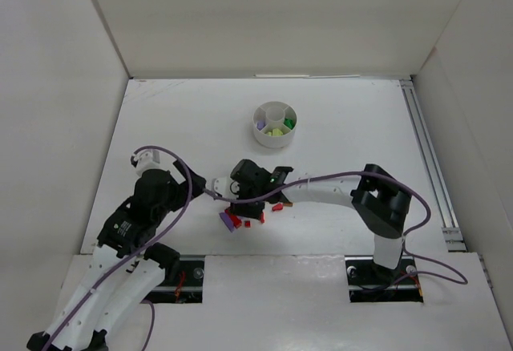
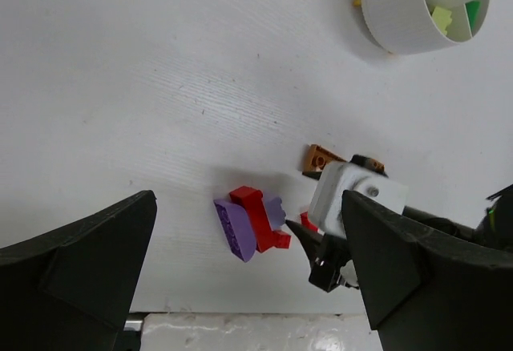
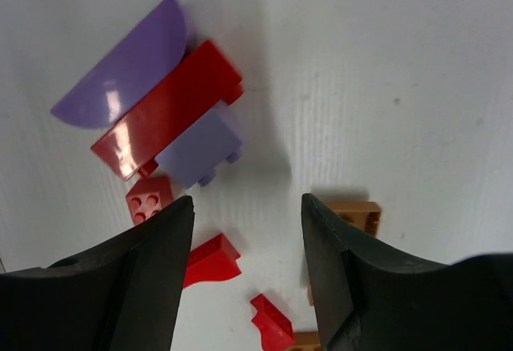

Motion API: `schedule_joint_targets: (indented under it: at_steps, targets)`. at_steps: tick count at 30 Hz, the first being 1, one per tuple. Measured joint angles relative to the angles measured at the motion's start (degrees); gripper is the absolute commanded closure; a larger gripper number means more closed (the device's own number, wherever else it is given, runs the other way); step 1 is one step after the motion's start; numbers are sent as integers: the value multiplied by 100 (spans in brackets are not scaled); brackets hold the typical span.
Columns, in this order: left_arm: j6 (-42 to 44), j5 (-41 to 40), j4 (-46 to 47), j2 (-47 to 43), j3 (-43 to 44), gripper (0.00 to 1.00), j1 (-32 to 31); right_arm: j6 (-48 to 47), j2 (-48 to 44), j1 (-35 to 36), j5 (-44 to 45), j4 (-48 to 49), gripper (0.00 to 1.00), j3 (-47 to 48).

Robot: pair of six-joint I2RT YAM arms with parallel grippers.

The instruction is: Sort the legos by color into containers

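The white round dish (image 1: 274,124) stands at the back middle of the table, with lime-yellow (image 1: 276,132) and green (image 1: 288,123) legos in its wedges; it also shows in the left wrist view (image 2: 401,14). A cluster of legos lies near the front. It holds a curved purple piece (image 3: 124,66), a long red brick (image 3: 168,109), a lilac brick (image 3: 199,151), small red bricks (image 3: 212,260) and an orange-brown one (image 3: 353,213). My right gripper (image 3: 247,207) is open and empty, low over the bare table among them. My left gripper (image 2: 248,203) is open and empty high over bare table, to the left of and behind the purple piece (image 2: 235,228).
White walls enclose the table on three sides. A metal rail (image 1: 425,151) runs along the right edge. The right arm is over the cluster and the left arm is to the left of it, with purple cables (image 1: 184,187) looping near them. The right gripper's tip (image 2: 321,247) shows in the left wrist view.
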Motion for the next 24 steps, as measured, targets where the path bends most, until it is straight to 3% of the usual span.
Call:
schedule_joint_targets:
  at_steps: [8,24]
  targets:
    - [-306,-398,201,-11,280,0,0,-409,-37,155,-310,26,39,-457]
    - [-376,-667,240,192,356,0,2,-938,343,184,-321,173,39,4]
